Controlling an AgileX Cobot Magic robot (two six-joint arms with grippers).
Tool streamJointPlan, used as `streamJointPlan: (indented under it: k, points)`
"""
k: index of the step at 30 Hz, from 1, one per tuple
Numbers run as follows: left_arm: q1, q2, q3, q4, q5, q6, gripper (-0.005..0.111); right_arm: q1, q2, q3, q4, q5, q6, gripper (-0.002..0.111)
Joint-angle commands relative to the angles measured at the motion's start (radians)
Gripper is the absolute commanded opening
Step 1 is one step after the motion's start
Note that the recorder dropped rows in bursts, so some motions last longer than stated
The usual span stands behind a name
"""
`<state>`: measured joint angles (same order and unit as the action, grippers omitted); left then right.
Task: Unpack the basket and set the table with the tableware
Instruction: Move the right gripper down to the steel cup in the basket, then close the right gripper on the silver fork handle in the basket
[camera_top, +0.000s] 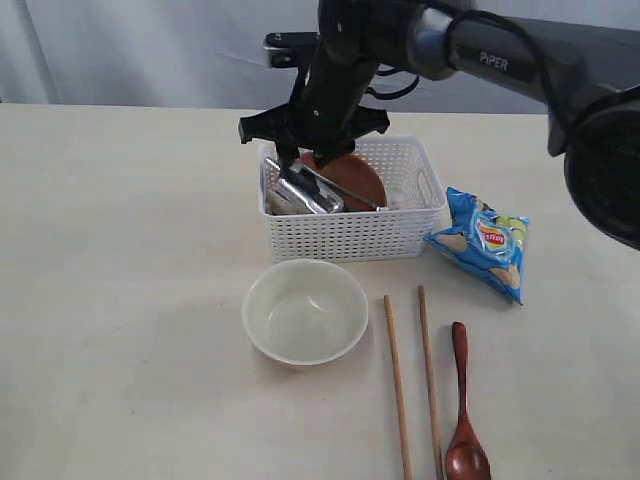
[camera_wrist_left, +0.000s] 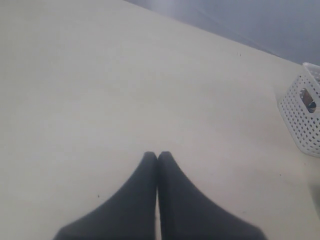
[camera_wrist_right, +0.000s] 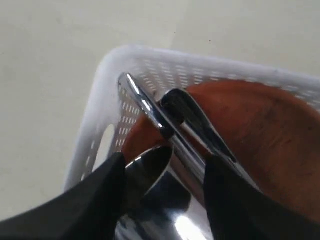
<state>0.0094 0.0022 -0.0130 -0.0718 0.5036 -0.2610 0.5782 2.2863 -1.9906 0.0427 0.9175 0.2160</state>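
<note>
The white basket (camera_top: 350, 235) (camera_wrist_right: 107, 70) stands at the table's (camera_top: 120, 300) back middle. In it lie the reddish-brown plate (camera_top: 365, 182) (camera_wrist_right: 270, 130), a steel cup (camera_top: 300, 195) (camera_wrist_right: 150, 165) on its side, and a steel knife (camera_wrist_right: 150, 110) and fork (camera_wrist_right: 192, 117) across the plate. My right gripper (camera_top: 295, 165) (camera_wrist_right: 166, 159) reaches down into the basket, open, its fingers on either side of the cup. My left gripper (camera_wrist_left: 158, 154) is shut and empty over bare table. In front of the basket sit the cream bowl (camera_top: 305, 310), two chopsticks (camera_top: 397, 390) and a wooden spoon (camera_top: 465, 420).
A blue chips bag (camera_top: 483, 240) lies right of the basket. The right arm crosses above the basket from the upper right. A corner of the basket (camera_wrist_left: 305, 125) shows at the edge of the left wrist view.
</note>
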Motion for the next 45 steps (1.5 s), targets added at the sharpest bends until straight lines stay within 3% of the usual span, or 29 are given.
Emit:
streamJointPlan:
  k: [1,14,21,24,33,36,41,45]
  points:
    - [-0.022,-0.002,0.006,-0.003,-0.005,-0.002,0.0,0.005,0.006,-0.008,-0.01,0.051,0.007,0.046]
    - [-0.022,-0.002,0.006,-0.003,-0.005,-0.002,0.0,0.005,0.006,-0.008,-0.144,0.169,0.033,0.046]
    - [-0.022,-0.002,0.006,-0.003,-0.005,-0.002,0.0,0.005,-0.005,-0.008,-0.206,0.169,0.033,0.015]
    - [-0.022,-0.002,0.006,-0.003,-0.005,-0.002,0.0,0.005,-0.009,-0.008,-0.228,0.186,0.033,0.009]
    - [-0.022,-0.002,0.006,-0.003,-0.005,-0.002,0.0,0.005,-0.011,-0.008,-0.253,0.174,-0.016,0.009]
    - [-0.022,-0.002,0.006,-0.003,-0.005,-0.002,0.0,0.005,-0.013,-0.008,-0.253,0.156,-0.064,0.018]
    - [-0.022,-0.002,0.006,-0.003,-0.005,-0.002,0.0,0.005,-0.013,-0.008,-0.253,0.102,-0.129,0.048]
    - [-0.022,-0.002,0.006,-0.003,-0.005,-0.002,0.0,0.005,-0.013,-0.008,-0.253,0.044,-0.186,0.052]
